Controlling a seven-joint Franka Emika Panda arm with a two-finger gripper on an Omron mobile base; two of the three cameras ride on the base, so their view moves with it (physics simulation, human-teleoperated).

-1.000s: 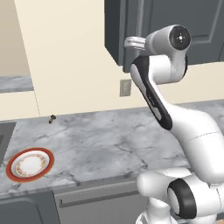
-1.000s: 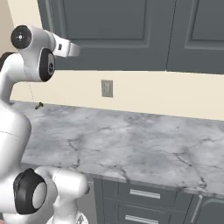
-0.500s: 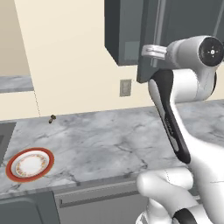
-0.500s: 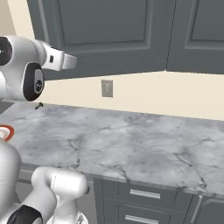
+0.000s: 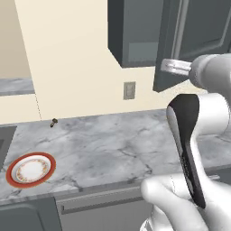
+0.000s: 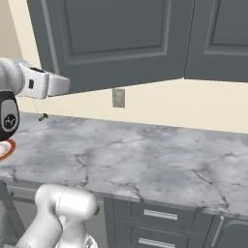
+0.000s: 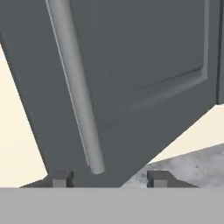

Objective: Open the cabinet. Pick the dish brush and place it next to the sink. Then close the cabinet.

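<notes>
The cabinet hangs on the wall above the counter, its recessed-panel door swung well out. In the hand view the door is close ahead, and the lower end of its grey bar handle hangs between my fingertips without touching either. My gripper is open, level with the door's bottom edge; it also appears as gripper and gripper. A sliver of the sink sits at the far left. The dish brush is out of view.
A red-rimmed white plate lies near the counter's front left. A tiny brownish knob stands by the back wall. A wall outlet sits under the cabinet. Grey drawers run below the marble counter.
The cabinet door has swung further open. My hand has moved with it, rightward and lower in the left base view, and the arm has swung out after it.
</notes>
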